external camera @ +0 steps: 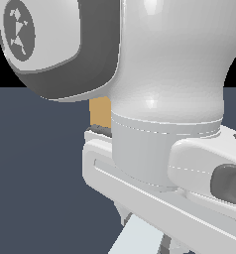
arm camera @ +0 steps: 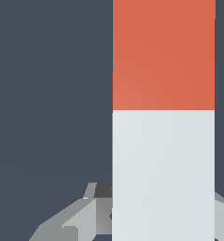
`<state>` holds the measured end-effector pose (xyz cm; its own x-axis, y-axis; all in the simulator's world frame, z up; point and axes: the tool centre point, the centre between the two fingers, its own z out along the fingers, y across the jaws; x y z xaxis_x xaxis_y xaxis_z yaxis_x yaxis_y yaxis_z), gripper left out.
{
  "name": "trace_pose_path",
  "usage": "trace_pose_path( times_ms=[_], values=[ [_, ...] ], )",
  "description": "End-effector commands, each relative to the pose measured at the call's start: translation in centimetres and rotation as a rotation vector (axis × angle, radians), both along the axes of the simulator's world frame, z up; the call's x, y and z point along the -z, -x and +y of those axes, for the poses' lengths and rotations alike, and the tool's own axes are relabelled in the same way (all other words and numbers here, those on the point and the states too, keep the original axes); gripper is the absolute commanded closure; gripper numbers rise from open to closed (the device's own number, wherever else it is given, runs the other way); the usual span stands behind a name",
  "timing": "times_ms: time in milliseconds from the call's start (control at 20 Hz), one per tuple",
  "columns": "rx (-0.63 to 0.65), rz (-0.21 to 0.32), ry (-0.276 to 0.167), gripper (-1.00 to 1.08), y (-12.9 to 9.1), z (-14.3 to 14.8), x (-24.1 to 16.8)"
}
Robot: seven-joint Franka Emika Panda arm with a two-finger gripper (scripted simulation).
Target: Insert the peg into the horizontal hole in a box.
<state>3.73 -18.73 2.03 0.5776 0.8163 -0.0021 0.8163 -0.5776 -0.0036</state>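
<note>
The peg point(arm camera: 163, 141) fills much of the wrist view, a wide square bar with a pale grey-white near part and an orange-red far end point(arm camera: 163, 54). My gripper point(arm camera: 163, 209) is shut on the pale part, with grey fingers point(arm camera: 83, 216) showing on both sides of the bar. In the exterior view only a pale piece of the peg point(external camera: 139, 239) shows below the hand. A thin strip of the tan box point(external camera: 100, 111) peeks out behind the arm. The hole is hidden.
The robot arm point(external camera: 164, 74) stands close to the exterior camera and covers most of that view. A dark blue-grey floor point(external camera: 35, 173) lies around it and also backs the wrist view.
</note>
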Motion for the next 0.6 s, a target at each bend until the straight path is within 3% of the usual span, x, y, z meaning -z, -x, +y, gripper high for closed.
trace_pose_path(
  times_ms=[0, 550],
  values=[
    [-0.008, -0.004, 0.000, 1.08, 0.0, 0.6, -0.5],
    [-0.083, -0.004, 0.000, 1.08, 2.0, 7.1, -3.8]
  ],
)
